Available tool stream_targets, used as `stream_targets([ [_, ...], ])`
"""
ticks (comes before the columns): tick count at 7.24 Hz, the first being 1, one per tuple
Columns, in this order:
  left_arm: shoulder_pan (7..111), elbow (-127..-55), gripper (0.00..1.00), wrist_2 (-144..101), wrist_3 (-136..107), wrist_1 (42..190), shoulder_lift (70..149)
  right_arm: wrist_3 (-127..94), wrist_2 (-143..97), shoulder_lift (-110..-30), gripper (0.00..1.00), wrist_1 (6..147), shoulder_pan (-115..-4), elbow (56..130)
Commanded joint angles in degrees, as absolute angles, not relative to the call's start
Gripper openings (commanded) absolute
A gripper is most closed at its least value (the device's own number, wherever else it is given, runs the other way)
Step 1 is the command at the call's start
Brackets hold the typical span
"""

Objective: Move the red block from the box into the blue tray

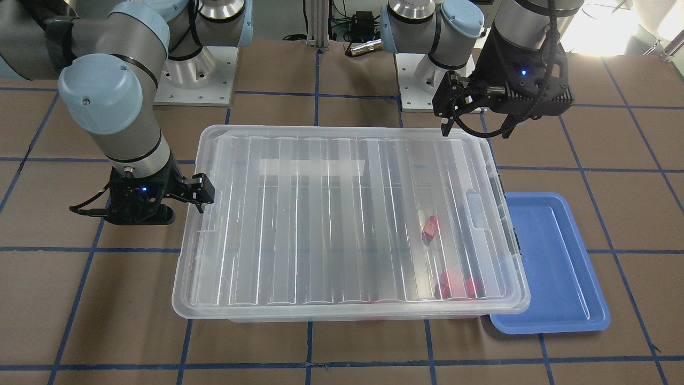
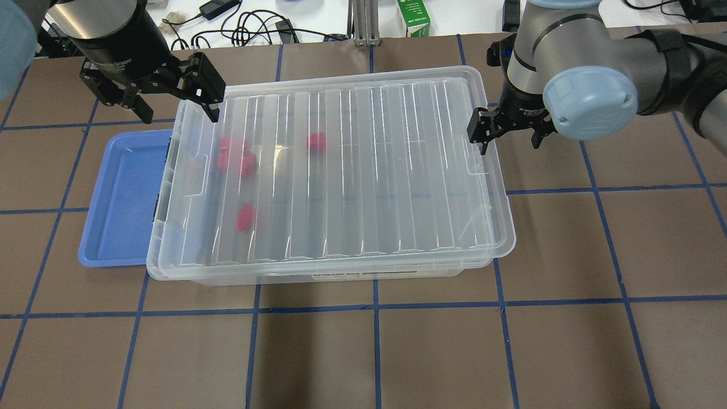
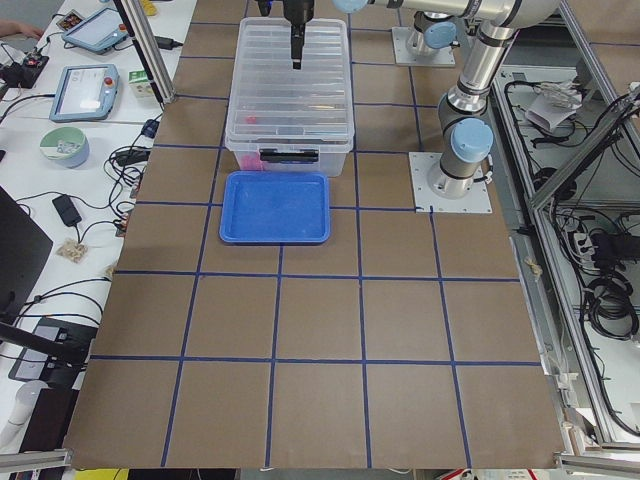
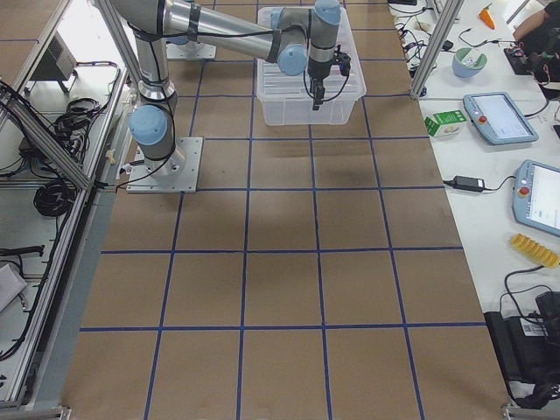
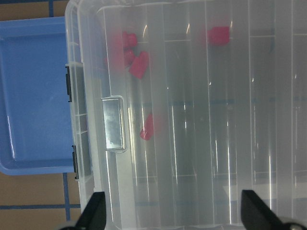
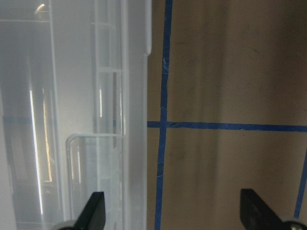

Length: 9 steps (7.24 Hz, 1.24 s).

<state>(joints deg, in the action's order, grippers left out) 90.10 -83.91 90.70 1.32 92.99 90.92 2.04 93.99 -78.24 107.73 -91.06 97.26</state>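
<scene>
- Blue tray lay at far left, its inner edge hidden beneath the overhanging rim of the box.
- Left gripper hovered, jaws spread wide, above the lidded box's tray end.
- Red blocks sat inside the box toward that end, blurred by the ribbed lid; their exact number was hard to make out.
- Right gripper, fingers wide apart, straddled the box's opposite rim, one finger partly masked by the arm's elbow cap.
</scene>
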Motion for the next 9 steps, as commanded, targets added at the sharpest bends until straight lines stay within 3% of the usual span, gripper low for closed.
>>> stream_targets([
  [1,90.1,-83.9,1.00,90.7,1.3,93.0,91.0,4.1,96.7,-78.2,1.00,110.4,-91.0,98.7],
  [9,90.2,-84.0,1.00,90.7,1.3,93.0,90.9,10.3,105.0,-78.9,1.00,111.4,-79.5,99.3],
])
